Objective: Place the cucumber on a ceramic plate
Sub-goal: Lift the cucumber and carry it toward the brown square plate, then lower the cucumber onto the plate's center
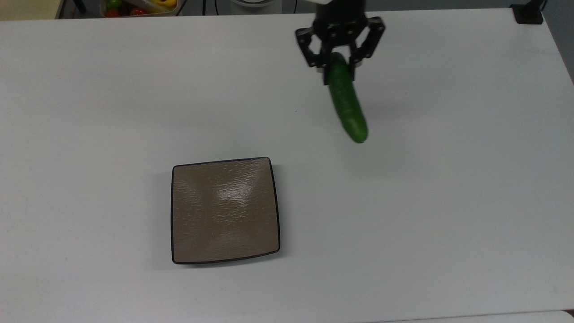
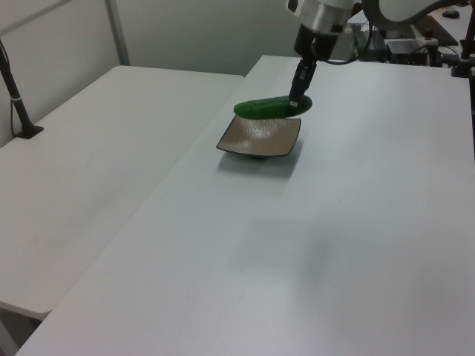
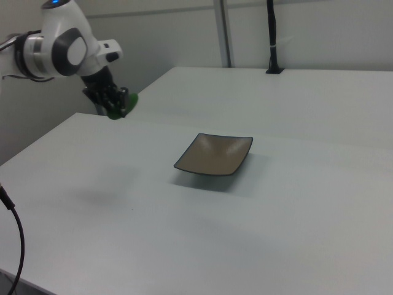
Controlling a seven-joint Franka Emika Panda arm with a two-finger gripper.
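Cucumber [image 1: 346, 101] up in air, pinched at one end by gripper [image 1: 338, 67], rest sticking out. Ceramic plate [image 1: 224, 210] well apart, toward top view's lower left, bare on white surface [image 1: 448, 224]. Carry over plate middle, go low, then let go, so it won't roll off.

A robotics lab or office-like test room: plain white tables [image 2: 111, 185] pushed side by side, bare pale walls [image 3: 184, 37], a black clamped pole with cabling [image 3: 271, 37] at a table edge, monitors and equipment [image 2: 401, 41] behind, and a white robot arm [image 3: 58, 46] mounted at the table
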